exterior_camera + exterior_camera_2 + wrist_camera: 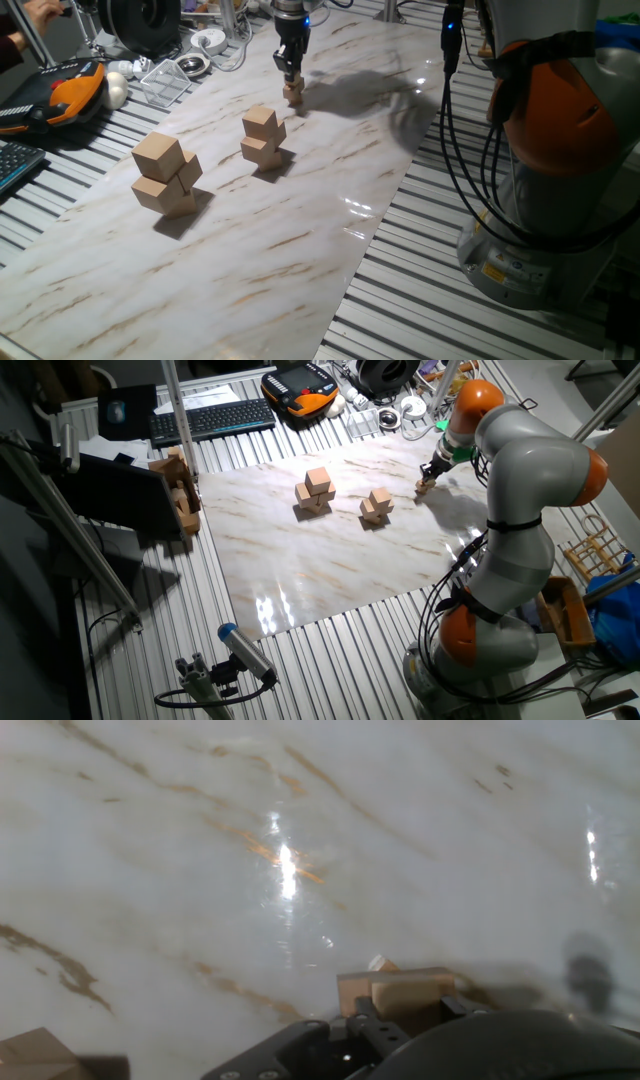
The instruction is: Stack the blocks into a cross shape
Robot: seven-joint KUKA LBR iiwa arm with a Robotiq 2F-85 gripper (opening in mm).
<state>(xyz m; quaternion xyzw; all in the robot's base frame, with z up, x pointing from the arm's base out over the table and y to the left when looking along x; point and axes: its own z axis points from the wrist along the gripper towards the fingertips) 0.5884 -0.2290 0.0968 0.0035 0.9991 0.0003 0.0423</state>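
A block [412,992] is gripped by the pincer [291,80] over the small stack [294,95]; careful crosswise lowering is judged next.

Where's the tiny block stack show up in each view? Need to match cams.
One fixed view: tiny block stack top centre, right under the gripper.
Other fixed view: upper right, at the arm's tip by the marble board's far edge.
Hand view: bottom centre-right, just beyond the jaws.
Shared landmark: the medium cube stack; not identifiable in hand view.
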